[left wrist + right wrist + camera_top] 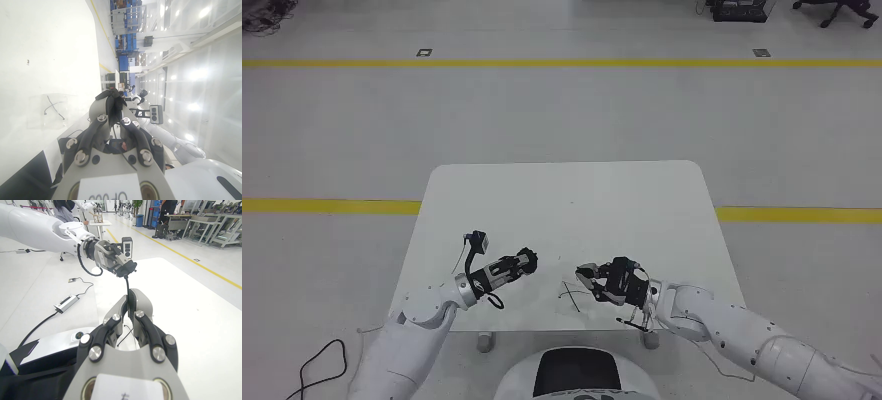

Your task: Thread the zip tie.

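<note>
A black zip tie (128,287) stands upright between my two grippers above the white table (572,200). My right gripper (129,298) is shut on its lower stretch. The tie's upper end meets the black fingertips of my left gripper (127,269), which is shut on it; a thin black strand crosses that gripper's palm in the left wrist view. From above, the left gripper (530,260) and right gripper (584,273) face each other near the table's front edge, a short gap apart. In its own wrist view the left gripper (113,98) has its pads pressed together.
Loose black zip ties (572,295) lie crossed on the table just below the grippers, also visible under the right gripper as loose ties (128,332) and, in the left wrist view, as loose ties (53,108). A grey power box (66,301) with cables lies on the floor beside the table.
</note>
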You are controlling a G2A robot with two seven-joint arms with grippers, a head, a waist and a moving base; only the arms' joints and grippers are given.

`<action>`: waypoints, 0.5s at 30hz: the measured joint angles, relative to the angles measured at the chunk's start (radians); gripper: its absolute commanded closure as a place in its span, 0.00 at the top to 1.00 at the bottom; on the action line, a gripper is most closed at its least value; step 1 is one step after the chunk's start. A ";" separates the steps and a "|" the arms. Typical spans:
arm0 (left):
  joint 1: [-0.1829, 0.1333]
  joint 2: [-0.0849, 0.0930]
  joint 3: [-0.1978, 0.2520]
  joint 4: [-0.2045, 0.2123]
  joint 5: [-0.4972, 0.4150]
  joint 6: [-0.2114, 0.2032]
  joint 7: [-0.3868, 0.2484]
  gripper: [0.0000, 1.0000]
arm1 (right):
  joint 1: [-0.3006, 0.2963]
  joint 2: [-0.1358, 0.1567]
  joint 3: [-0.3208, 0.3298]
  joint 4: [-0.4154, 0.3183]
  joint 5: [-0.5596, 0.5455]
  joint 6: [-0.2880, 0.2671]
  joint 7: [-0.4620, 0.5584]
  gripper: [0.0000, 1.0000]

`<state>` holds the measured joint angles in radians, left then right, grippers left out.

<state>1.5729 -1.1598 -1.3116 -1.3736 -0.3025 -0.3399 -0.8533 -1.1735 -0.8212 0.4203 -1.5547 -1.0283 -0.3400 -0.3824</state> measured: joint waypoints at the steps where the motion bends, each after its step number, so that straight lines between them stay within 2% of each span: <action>1: 0.003 0.000 0.004 -0.001 0.002 0.000 0.005 0.00 | 0.000 0.000 0.000 0.000 0.000 0.000 0.000 0.00; 4: 0.037 0.001 0.009 -0.023 0.013 0.000 -0.008 0.00 | 0.000 0.000 0.000 0.000 0.000 0.000 0.000 0.00; 9: 0.141 -0.008 0.025 -0.103 0.132 0.000 0.099 0.00 | 0.000 0.000 0.000 0.000 0.000 0.000 0.000 0.00; 12: 0.179 -0.018 0.047 -0.128 0.183 0.000 0.168 0.00 | 0.000 0.000 0.000 0.000 0.000 0.000 0.000 0.00; 15: 0.196 -0.029 0.076 -0.139 0.224 0.000 0.244 0.00 | 0.000 0.000 0.000 0.000 0.000 0.000 0.000 0.00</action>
<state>1.7684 -1.1883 -1.2352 -1.5129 -0.0781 -0.3400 -0.6095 -1.1735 -0.8211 0.4203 -1.5547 -1.0283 -0.3400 -0.3824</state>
